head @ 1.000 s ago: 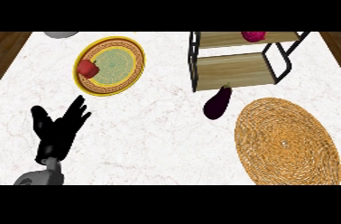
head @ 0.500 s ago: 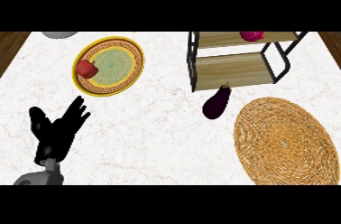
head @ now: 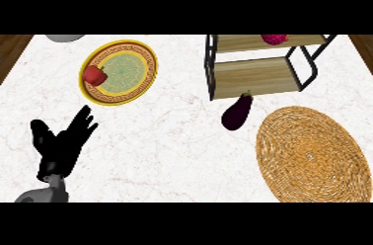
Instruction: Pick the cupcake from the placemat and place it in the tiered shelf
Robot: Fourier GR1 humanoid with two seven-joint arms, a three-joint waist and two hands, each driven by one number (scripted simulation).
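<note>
One hand shows: the left hand (head: 62, 142), low at the view's left, resting with fingers straight and spread, grasping nothing; the right hand is out of sight. Woven placemat (head: 310, 150), right side of the counter (head: 167, 155): bare, no cupcake on it. Tiered shelf (head: 255, 76), upper right, dark frame, wooden tiers; a small pink-red item (head: 274, 39), probably the cupcake, sits on the far tier, cut by the view's top. Judgement: the placing looks done or nearly so; what remains is to confirm that the item sits well inside the tier, not on its lip, and to keep any arm clear of the frame's posts. Eggplant (head: 237, 111): just in front of the shelf, beside the placemat's far edge, easily knocked. Plate (head: 128, 66), upper left, carries a red item (head: 94, 75); a grey vessel (head: 65, 37) sits at the top edge. Open room: the counter's wide middle, between hand and placemat
</note>
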